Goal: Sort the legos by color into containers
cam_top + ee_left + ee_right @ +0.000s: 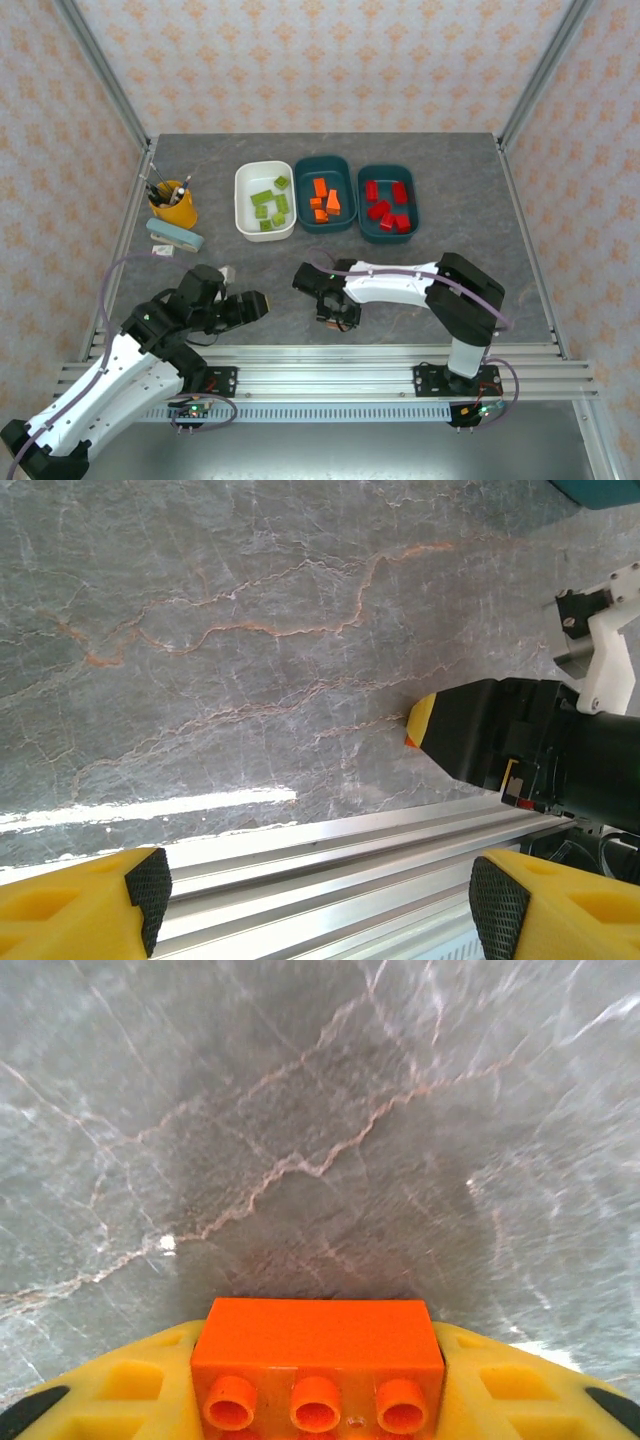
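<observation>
tubs [322,159] in row | pen cup [175,208] left | brick [318,1335] in right gripper [337,318]

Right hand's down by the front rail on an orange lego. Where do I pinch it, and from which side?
Come straight down onto the orange plastic lego brick, pinching its two flat end faces. Its studs face the wrist camera, leaving smooth sides, and the right hand's yellow fingers sit at those ends.

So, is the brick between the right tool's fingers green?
No, the brick flanked by the yellow fingers is orange.
</observation>
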Action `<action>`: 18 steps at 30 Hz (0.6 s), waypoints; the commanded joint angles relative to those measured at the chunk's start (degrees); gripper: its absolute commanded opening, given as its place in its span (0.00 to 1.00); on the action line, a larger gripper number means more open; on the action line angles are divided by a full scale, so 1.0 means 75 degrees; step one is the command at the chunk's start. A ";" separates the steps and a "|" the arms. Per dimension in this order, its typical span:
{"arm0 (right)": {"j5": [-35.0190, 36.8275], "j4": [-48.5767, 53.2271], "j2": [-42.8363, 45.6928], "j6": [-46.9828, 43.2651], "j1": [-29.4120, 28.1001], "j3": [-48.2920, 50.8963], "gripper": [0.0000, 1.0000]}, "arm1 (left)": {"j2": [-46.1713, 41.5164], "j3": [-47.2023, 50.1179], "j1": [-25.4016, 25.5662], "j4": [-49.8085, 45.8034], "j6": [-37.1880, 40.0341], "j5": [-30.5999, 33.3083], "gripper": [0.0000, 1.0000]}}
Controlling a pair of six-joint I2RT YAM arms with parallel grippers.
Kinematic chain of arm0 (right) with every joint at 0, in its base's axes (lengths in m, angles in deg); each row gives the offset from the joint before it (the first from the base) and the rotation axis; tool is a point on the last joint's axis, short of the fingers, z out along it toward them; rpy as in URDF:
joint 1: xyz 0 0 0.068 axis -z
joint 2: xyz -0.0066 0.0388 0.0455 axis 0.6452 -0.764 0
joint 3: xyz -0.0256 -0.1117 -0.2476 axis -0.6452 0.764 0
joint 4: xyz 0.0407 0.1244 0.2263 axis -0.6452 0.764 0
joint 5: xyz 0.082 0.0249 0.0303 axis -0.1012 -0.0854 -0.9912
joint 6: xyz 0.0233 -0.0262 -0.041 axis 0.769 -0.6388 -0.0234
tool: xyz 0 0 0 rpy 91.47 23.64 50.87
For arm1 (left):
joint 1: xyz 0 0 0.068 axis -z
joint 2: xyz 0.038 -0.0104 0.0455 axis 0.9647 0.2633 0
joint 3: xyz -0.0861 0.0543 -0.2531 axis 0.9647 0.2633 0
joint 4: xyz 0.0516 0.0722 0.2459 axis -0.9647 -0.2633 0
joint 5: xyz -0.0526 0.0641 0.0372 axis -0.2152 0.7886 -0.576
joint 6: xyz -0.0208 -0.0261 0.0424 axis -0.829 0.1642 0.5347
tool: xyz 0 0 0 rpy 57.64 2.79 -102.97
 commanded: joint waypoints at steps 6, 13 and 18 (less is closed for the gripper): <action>0.1071 0.0763 0.0984 -0.0861 0.0770 -0.1368 0.42 | 0.0966 -0.0596 0.0076 0.1013 -0.0206 0.0329 0.80; 0.0381 0.0094 0.0429 -0.1497 0.2413 -0.2864 0.42 | 0.2465 -0.1187 -0.0002 0.2231 -0.0496 0.0756 0.81; -0.0240 -0.0353 -0.0685 -0.1166 0.3245 -0.4109 0.41 | 0.3601 -0.1827 -0.0469 0.2644 -0.0360 0.0585 0.81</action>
